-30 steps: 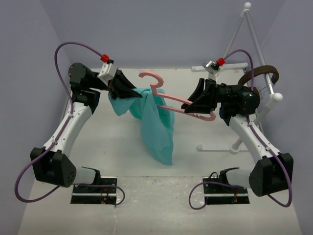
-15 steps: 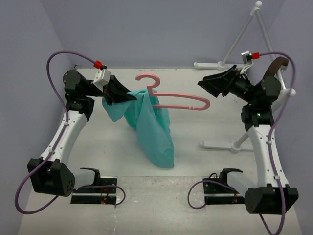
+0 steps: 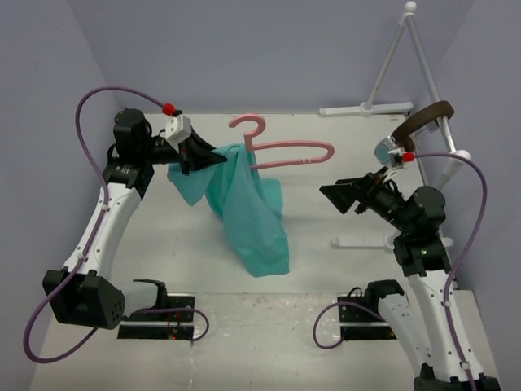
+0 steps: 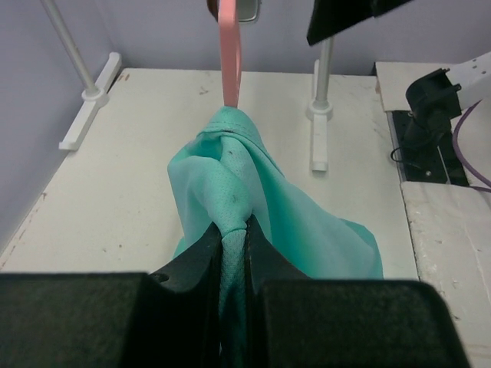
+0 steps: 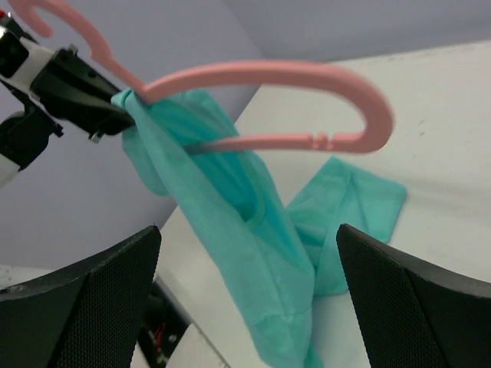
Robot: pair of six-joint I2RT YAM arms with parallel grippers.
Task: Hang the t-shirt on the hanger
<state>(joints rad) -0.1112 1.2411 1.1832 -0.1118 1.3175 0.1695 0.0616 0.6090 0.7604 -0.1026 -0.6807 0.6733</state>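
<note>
1. The right hand [image 3: 332, 198] stands wide open and holds nothing. One second ago it gripped the free end of the hanger [image 3: 297, 151]; now it is released and drawn back toward its own side, well apart from the hanger.
2. The left hand [image 3: 218, 157] is unchanged: it is nearly shut and pinches a bunch of the t-shirt [image 3: 252, 212] between its fingers [image 4: 201, 257]. Whether it also presses the hanger through the cloth, the pictures do not tell.
3. The hanger is in the air with no hand on its right end. Its left end sits inside the t-shirt beside the left hand, its right end is bare, and its hook points up and back.
4. The t-shirt hangs from the left hand and the hanger in a long fold. Its lower part lies on the bench [image 3: 187, 236].
5. For the task this probably means that only one shoulder is dressed. The other end of the hanger is not yet inside the cloth, so the free right hand is probably needed next on the t-shirt.
6. Count: two hands, one t-shirt, one hanger, one white rack [image 3: 383, 65] and one pair of brown headphones [image 3: 423, 118] on that rack.
</note>
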